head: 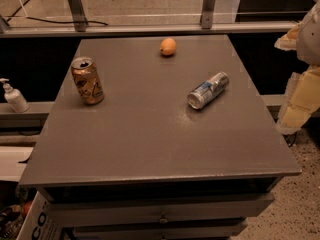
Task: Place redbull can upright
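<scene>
The redbull can [208,90] lies on its side on the grey table top [150,134], right of the middle. It is silver and blue, and its silver top faces the front left. My gripper [299,104] is at the right edge of the view, beyond the table's right side and well apart from the can. It holds nothing that I can see.
A gold-orange can [87,80] stands upright at the table's left. An orange fruit [168,46] sits near the back edge. A white pump bottle [14,96] stands on a ledge to the left. Drawers [160,211] are below the table top, and a railing [150,29] runs behind it.
</scene>
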Controlling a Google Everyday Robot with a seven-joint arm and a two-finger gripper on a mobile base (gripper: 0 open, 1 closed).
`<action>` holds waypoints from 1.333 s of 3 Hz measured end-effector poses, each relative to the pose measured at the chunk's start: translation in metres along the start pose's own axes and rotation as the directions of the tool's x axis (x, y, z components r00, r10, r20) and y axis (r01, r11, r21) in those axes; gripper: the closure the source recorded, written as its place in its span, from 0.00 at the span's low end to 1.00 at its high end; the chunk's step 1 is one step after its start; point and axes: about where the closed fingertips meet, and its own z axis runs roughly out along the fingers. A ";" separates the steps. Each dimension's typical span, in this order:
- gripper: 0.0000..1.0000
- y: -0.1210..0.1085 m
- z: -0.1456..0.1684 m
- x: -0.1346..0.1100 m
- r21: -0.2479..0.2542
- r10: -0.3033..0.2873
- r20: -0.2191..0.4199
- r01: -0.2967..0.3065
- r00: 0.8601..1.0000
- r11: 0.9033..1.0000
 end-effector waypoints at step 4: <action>0.00 -0.090 0.062 -0.014 0.032 -0.154 0.136 0.150 0.979 0.988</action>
